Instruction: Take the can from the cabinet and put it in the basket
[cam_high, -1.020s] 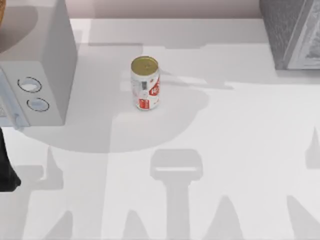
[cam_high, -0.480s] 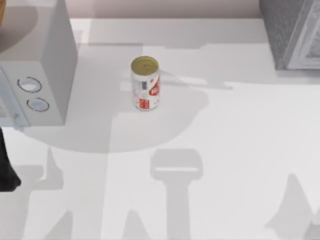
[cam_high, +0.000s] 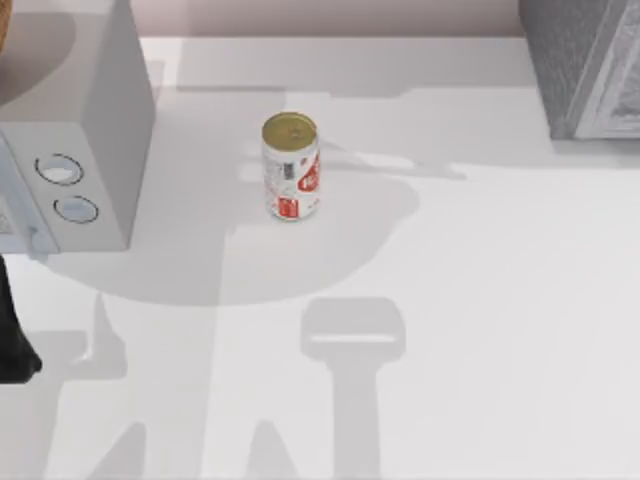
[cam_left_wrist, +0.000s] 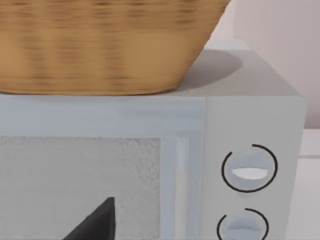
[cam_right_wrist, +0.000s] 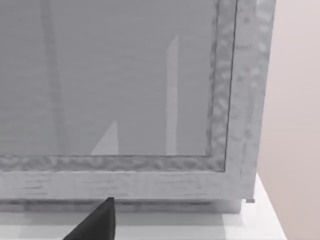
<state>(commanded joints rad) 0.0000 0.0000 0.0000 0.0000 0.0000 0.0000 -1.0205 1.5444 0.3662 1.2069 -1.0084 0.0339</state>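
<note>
1 can (cam_high: 291, 166) upright on table (cam_high: 480, 300), left hand (cam_left_wrist: 95, 222) facing dialled box (cam_left_wrist: 250, 125) (grip state unclear)

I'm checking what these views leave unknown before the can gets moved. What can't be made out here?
- Woven tan basket: left wrist view cuts off its rim, so its inside is hidden.
- Dark grey speckled cabinet: top view's edge crops it; right wrist view gives only its pale framed front panel.
- Left pincer, right pincer: one dark fingertip each at the frame edge; open or shut is unclear.
</note>
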